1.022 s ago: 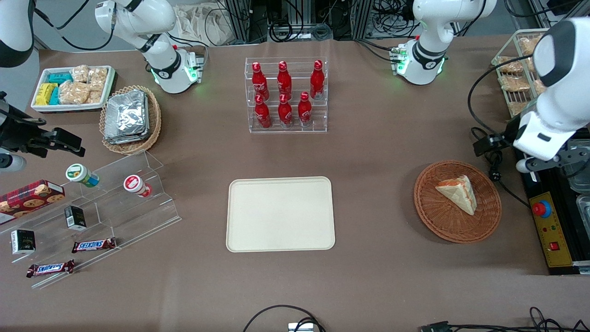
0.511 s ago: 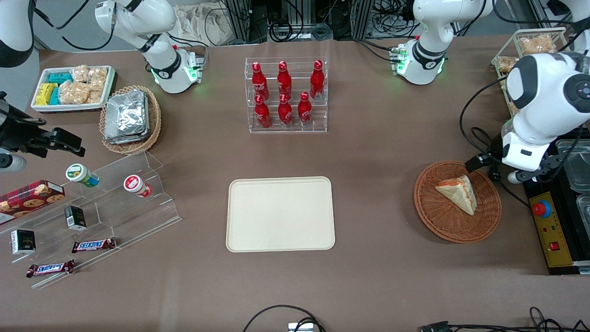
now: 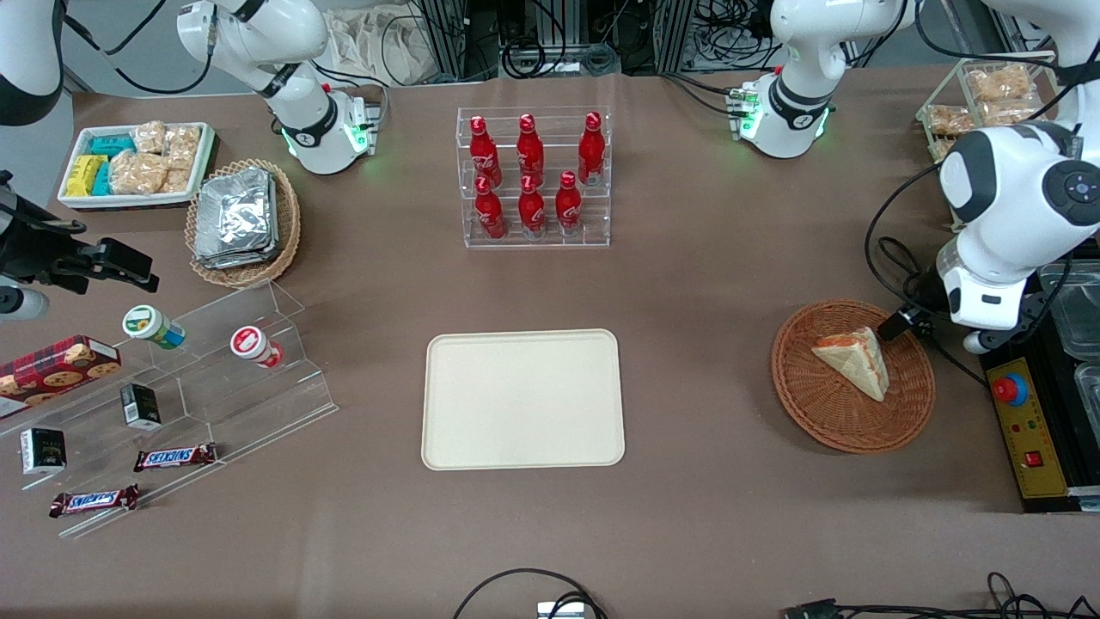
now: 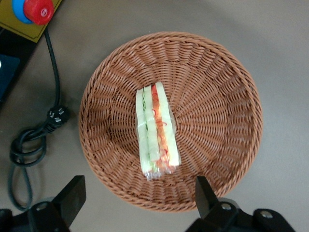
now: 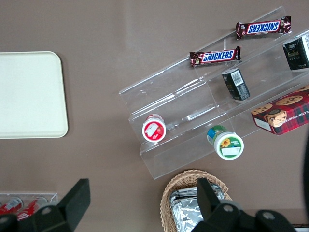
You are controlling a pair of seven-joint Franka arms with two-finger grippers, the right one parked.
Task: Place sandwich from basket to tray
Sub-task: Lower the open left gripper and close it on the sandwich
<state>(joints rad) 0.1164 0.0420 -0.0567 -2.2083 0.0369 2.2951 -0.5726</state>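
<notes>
The clear-wrapped triangular sandwich wedge of white bread with red, orange and green layers (image 4: 156, 133) lies in the round reddish-brown woven wicker basket (image 3: 852, 376), untouched. The left arm's gripper (image 4: 137, 197) hangs above the basket's rim, its 2 fingers spread wide apart with nothing between them. The large flat cream rectangular tray (image 3: 522, 399) sits well apart, toward the table's middle. Judgement: approach stage. For a sound pick, centre the fingers over the wedge, straddle its broad bread faces, descend without catching the wicker, and close gently to avoid crushing the filling.
</notes>
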